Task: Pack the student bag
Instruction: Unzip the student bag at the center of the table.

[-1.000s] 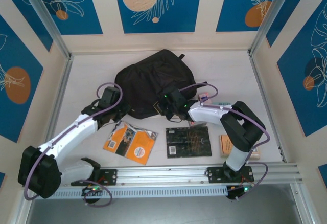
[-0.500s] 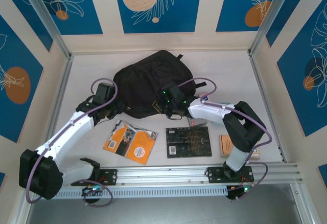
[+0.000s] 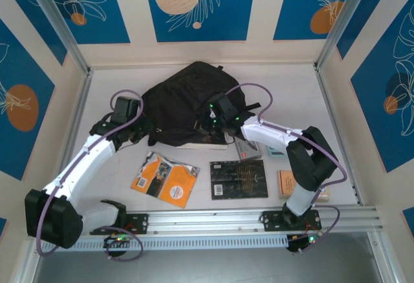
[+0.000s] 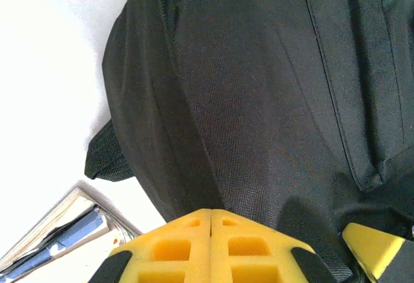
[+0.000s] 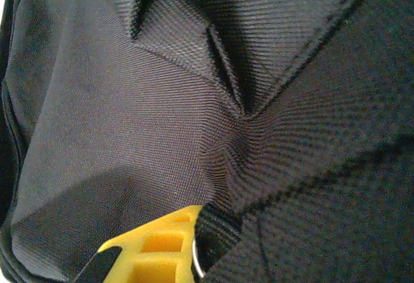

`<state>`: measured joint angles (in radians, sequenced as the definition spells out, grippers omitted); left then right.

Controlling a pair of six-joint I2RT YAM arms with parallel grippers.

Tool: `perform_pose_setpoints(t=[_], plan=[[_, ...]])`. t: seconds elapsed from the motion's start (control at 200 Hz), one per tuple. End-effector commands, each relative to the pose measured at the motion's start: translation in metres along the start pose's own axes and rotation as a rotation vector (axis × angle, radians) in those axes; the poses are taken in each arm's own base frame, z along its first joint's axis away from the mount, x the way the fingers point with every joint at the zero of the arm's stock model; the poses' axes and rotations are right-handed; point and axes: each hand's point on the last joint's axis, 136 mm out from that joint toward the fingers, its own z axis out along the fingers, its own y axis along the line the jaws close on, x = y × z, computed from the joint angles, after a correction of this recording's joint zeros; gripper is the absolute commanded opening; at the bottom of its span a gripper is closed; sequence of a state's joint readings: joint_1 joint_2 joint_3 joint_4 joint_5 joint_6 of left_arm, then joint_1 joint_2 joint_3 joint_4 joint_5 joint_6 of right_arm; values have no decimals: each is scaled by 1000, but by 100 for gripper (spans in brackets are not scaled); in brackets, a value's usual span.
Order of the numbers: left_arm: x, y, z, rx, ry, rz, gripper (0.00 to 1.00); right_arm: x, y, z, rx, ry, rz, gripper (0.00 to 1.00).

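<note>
Several items lie outside the bag, so packing is judged to be at an early stage.

Top external view: the student bag (image 3: pixel 187 99), a large black soft fabric backpack, lies toward twelve o'clock on the white table (image 3: pixel 297 95). From the bag, an orange-covered paperback (image 3: pixel 165 179) lies at seven o'clock, a flat black book (image 3: pixel 238 179) at five o'clock and a small tan block (image 3: pixel 286 183) at four o'clock, all apart from it. A pale flat item (image 3: pixel 206 145) shows at the bag's six-o'clock edge. The left gripper (image 3: pixel 143 130) meets the bag at eight o'clock and the right gripper (image 3: pixel 208 126) at five o'clock.

Left wrist view: the left gripper (image 4: pixel 211 213) has its yellow pads pressed together at six o'clock. The black fabric of the student bag (image 4: pixel 259 102) runs down to their tips, but whether cloth is caught between them cannot be told.

Right wrist view: the right gripper (image 5: pixel 199 231) pinches a fold of the student bag (image 5: pixel 129 102), with creases radiating from the pinch at six o'clock.

Judged remaining: opening the bag, loading each book and closing it.
</note>
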<state>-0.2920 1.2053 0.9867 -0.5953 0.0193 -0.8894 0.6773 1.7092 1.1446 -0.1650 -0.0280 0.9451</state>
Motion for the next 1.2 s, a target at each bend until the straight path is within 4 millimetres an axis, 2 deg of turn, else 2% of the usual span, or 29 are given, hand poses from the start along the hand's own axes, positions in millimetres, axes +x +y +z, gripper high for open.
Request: perform_pose_setpoints(t=[0.0, 0.21, 0.345, 0.415, 0.62, 0.84, 1.195], plan=[[-34, 14, -8, -99, -86, 10, 0, 4, -17, -15, 54, 37, -193, 0], [-35, 1, 9, -149, 41, 42, 0, 24, 6, -17, 41, 47, -472, 0], [-24, 4, 27, -214, 166, 43, 0, 34, 2, -13, 67, 54, -542, 0], [-16, 12, 32, -246, 202, 37, 0, 34, -5, -12, 88, 58, -546, 0], [5, 32, 25, -252, 208, -12, 0, 13, -39, -19, 214, 33, -459, 0], [-7, 61, 11, -329, 134, -28, 0, -8, -49, -32, 239, -12, -440, 0], [-18, 64, 5, -334, 81, -1, 0, -45, -71, -45, 267, -18, -349, 0]])
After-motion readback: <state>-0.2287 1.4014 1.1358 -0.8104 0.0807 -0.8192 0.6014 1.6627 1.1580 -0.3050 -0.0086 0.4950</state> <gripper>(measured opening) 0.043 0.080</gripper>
